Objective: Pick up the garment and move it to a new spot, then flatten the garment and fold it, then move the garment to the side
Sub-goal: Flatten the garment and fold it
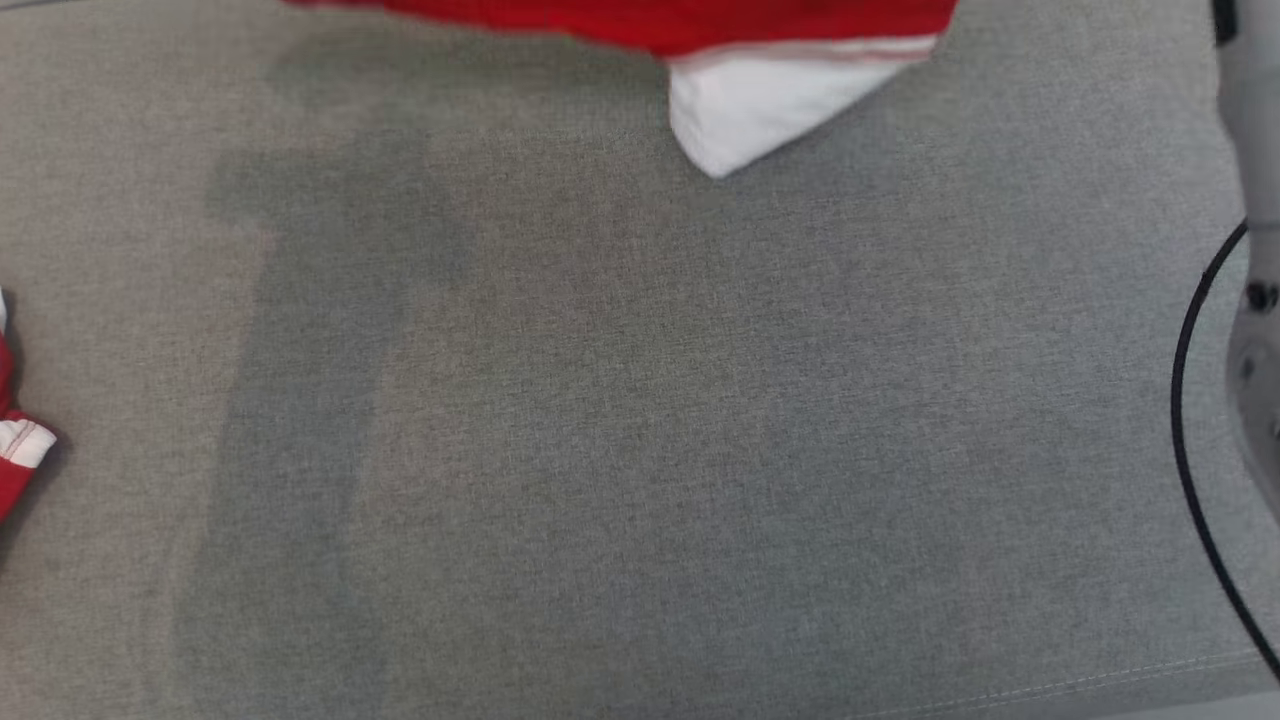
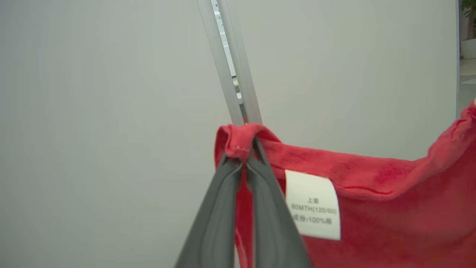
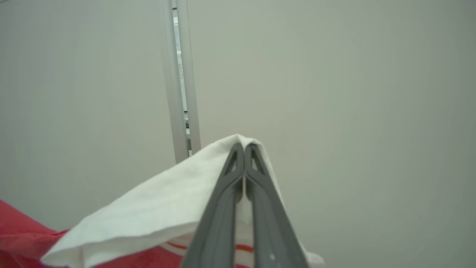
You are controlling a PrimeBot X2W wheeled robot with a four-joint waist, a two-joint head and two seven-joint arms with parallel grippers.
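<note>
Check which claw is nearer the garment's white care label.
Left. The left claw pinches the garment at its red edge, right beside the care label; the right claw is shut on the white section, farther along.

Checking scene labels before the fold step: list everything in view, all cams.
red and white cloth garment: one, red body with white sleeve, hanging at the head view's top
white rectangular care label: one, white with grey print, on the garment's red cloth beside the left tool
red and white cloth piece: one, head view's left edge; same garment or not, cannot tell
grey woven fabric surface: one, grey, under the garment
off-white wall panels: two, behind the garment, parted by a metal strip
pale forearm: one, head view's right edge, with a black cable
left tool: one, dark grey, shut on the garment's red edge
right tool: one, dark grey, shut on the white sleeve
</note>
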